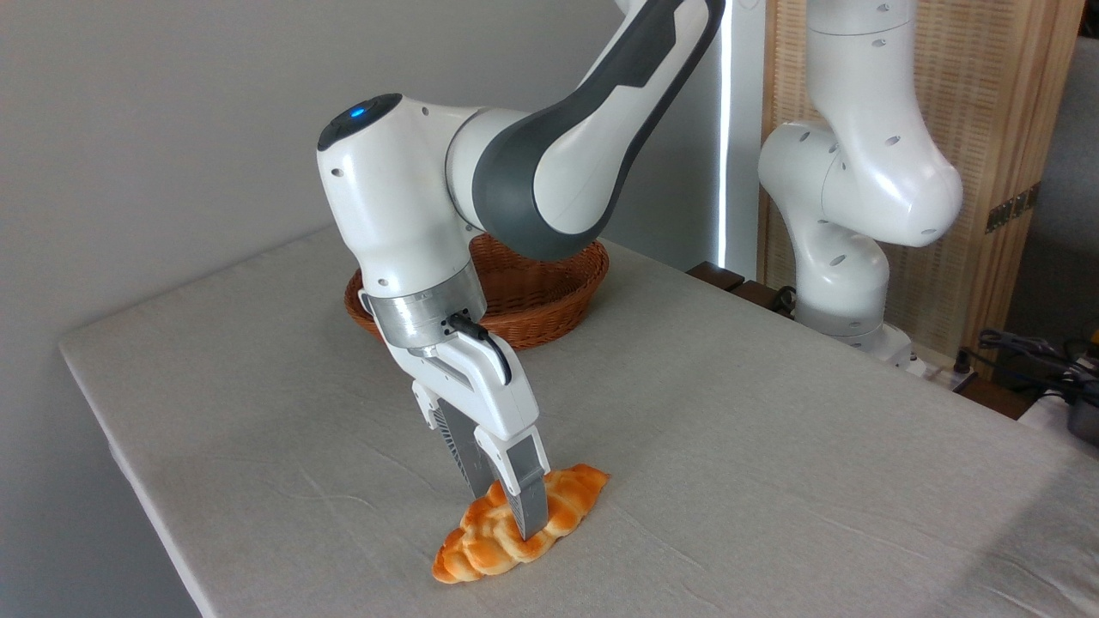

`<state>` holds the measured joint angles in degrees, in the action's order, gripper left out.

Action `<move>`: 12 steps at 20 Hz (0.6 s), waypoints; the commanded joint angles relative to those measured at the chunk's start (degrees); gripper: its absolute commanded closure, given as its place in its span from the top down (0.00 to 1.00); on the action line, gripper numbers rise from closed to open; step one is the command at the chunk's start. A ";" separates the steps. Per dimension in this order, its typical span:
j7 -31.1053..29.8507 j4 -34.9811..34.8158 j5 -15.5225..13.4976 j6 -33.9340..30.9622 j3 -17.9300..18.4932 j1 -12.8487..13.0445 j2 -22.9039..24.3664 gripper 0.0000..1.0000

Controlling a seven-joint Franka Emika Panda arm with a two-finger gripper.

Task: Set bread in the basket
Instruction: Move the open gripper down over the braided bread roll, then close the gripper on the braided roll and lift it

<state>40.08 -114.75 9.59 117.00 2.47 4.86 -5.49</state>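
The bread point(481, 536), a braided golden-orange loaf, lies flat on the grey tablecloth near the table's front edge. My gripper point(506, 506) is lowered onto its middle, tilted, with one finger on each long side. The near finger point(531, 502) is at the loaf's front side and the far finger point(464, 455) stands behind it, so the jaws are still wide open around the loaf. The basket point(562, 296), an oval reddish-brown wicker one, sits at the back of the table behind my wrist, which hides part of it. What shows of its inside holds nothing.
The arm's white base point(846, 257) stands at the table's right rear edge, with cables point(1030, 356) beyond it. A wooden slatted screen point(987, 129) stands behind. The table's left edge point(120, 463) is close to the loaf.
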 commanded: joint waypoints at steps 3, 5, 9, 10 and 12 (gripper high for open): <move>0.61 -0.82 5.33 1.30 0.08 -0.03 -0.31 0.39; 0.52 -0.82 5.79 1.30 0.08 -0.03 -0.31 0.37; 0.17 -0.73 5.70 1.30 -0.01 -0.03 -0.31 0.33; 0.17 -0.73 5.70 1.30 0.08 -0.03 -0.31 0.33; 0.08 -0.73 5.70 1.03 -0.01 -0.03 -0.31 0.32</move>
<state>40.10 -114.90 14.07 117.00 2.30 4.95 -5.70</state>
